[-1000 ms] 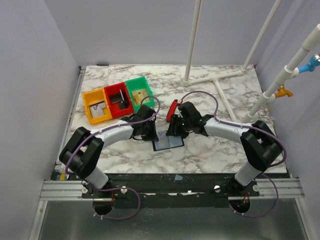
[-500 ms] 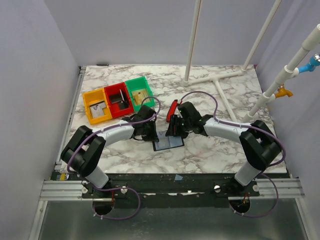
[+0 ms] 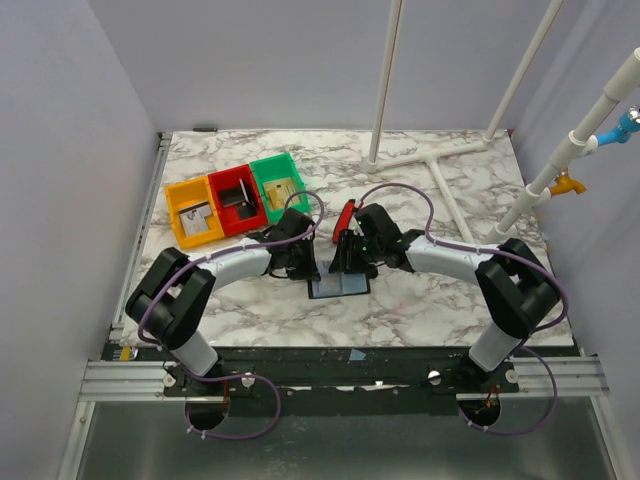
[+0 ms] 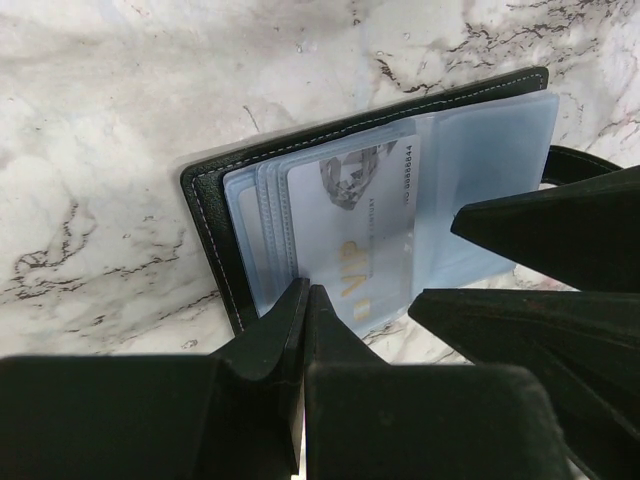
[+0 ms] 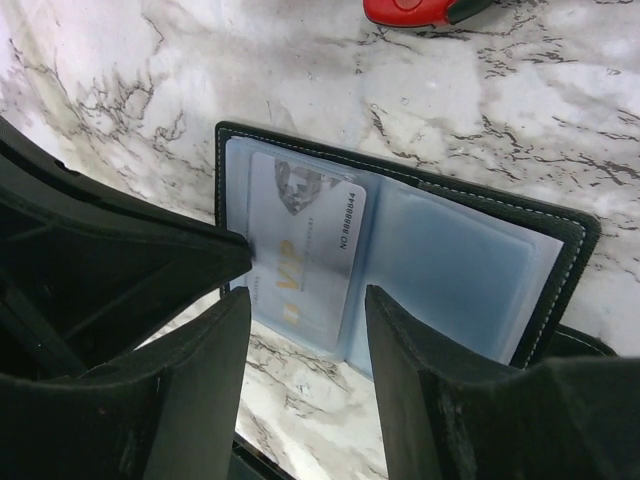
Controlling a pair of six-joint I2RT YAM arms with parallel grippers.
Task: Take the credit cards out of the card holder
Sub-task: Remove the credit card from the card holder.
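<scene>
The black card holder (image 3: 337,287) lies open on the marble table, its bluish clear sleeves up (image 4: 250,215) (image 5: 470,270). A greyish credit card (image 4: 365,240) with gold "VIP" lettering sits in the top sleeve (image 5: 300,250). My left gripper (image 4: 307,292) (image 3: 305,265) is shut, its tips touching the sleeve's edge at the card's corner; nothing shows between the fingers. My right gripper (image 5: 308,295) (image 3: 346,262) is open, its fingers straddling the near edge of the card and the sleeve fold, just above them. Other cards are hidden.
A red-and-black tool (image 3: 345,215) (image 5: 420,10) lies just behind the wallet. Orange (image 3: 195,212), red (image 3: 237,200) and green (image 3: 279,185) bins stand at the back left. White pipes (image 3: 425,155) lie at the back right.
My left gripper has edged a little right toward the wallet, and the right one a little left. The wallet has shifted slightly to the right and turned a little.
</scene>
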